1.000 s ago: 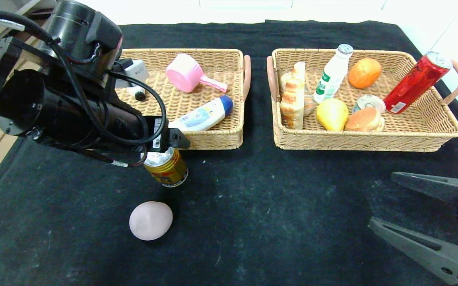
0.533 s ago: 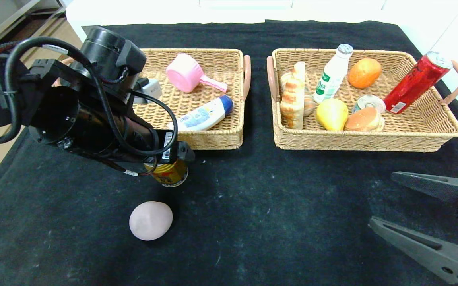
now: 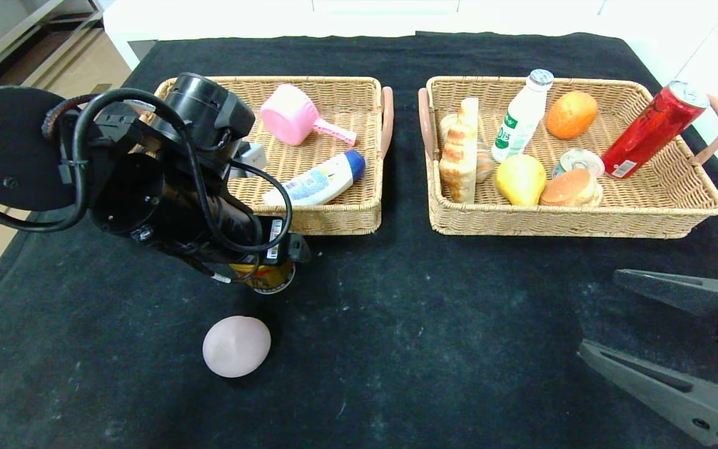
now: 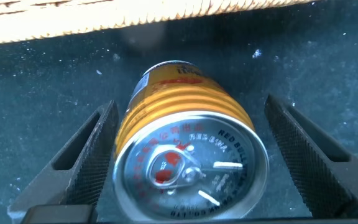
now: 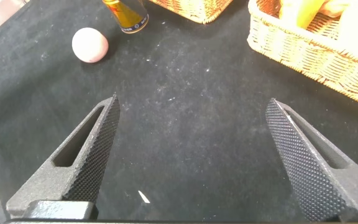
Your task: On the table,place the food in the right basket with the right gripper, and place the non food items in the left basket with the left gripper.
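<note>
Black-clothed table (image 3: 434, 324). Your left end effector (image 4: 191, 155) straddles the upright yellow can (image 4: 185, 149), fingers apart, no contact seen. Right end effector (image 5: 191, 155) hangs spread, idle.

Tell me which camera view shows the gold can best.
The left wrist view: the gold can fills it, lid up, standing between the open left gripper fingers. In the head view the left arm covers most of it; the right wrist view catches it small and cropped at the edge.

Black cloth (image 3: 434, 349) covering the table, white surface (image 3: 359, 15) beyond its far edge
</note>
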Controlling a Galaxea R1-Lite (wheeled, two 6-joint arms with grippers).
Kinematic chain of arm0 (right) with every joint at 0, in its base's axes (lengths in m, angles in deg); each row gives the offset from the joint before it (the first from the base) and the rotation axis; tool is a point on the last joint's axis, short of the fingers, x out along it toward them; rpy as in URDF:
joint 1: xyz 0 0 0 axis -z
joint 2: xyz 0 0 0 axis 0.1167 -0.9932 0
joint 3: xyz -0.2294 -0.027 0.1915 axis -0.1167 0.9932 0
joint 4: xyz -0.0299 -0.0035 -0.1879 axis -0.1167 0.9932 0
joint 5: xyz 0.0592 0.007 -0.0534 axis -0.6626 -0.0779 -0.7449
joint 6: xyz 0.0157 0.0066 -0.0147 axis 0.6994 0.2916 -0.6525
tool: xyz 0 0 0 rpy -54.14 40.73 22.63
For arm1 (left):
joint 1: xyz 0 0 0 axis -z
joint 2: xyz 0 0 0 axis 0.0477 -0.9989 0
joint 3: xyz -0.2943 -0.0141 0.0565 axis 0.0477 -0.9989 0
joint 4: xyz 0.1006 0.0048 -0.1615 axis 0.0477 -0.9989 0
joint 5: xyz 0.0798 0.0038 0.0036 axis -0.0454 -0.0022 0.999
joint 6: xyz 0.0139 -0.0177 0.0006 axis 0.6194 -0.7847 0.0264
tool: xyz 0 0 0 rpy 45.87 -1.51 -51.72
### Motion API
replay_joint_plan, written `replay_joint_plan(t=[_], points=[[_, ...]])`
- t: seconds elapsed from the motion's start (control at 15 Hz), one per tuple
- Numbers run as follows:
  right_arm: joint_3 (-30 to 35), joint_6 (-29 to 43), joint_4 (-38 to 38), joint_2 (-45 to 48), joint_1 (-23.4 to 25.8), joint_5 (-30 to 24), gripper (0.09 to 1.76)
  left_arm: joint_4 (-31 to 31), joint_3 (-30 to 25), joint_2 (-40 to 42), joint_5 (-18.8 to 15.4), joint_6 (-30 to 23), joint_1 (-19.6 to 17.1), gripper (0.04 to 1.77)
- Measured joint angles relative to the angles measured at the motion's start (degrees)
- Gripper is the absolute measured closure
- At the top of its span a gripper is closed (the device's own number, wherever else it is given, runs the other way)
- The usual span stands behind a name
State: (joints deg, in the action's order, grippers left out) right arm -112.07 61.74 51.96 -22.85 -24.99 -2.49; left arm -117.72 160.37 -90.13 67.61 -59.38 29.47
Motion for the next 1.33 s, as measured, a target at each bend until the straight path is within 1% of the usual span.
replay_joint_plan(t=[0.07, 0.13, 0.2, 0.27, 1.13, 1.2, 1.33], points=[[0.0, 0.01, 0.02, 0.0, 0.0, 0.02, 0.14, 0.0, 0.04, -0.17, 0.04, 0.06, -0.02, 0.1], [0.0, 0.01, 0.0, 0.02, 0.0, 0.0, 0.14, 0.09, 0.09, -0.37, 0.12, -0.02, -0.04, 0.31], [0.0, 0.0, 0.0, 0.02, 0.0, 0.0, 0.14, 0.11, 0.17, -0.52, 0.21, -0.07, -0.13, 0.47], [0.0, 0.0, 0.0, 0.02, 0.0, 0.02, 0.14, 0.15, 0.26, -0.63, 0.23, -0.05, -0.24, 0.58], [0.09, 0.01, 0.09, -0.05, 0.0, 0.0, 0.14, 0.11, 0.23, -0.61, -0.11, 0.17, -0.66, 0.6], [0.04, 0.01, 0.11, 0.06, 0.0, 0.02, 0.14, 0.02, 0.26, -0.22, -0.49, 0.17, -0.44, 0.6], [-0.33, 0.09, 0.33, 0.39, 0.0, 0.02, 0.14, 0.11, 0.63, 0.83, -0.77, 0.17, 1.51, 0.6]])
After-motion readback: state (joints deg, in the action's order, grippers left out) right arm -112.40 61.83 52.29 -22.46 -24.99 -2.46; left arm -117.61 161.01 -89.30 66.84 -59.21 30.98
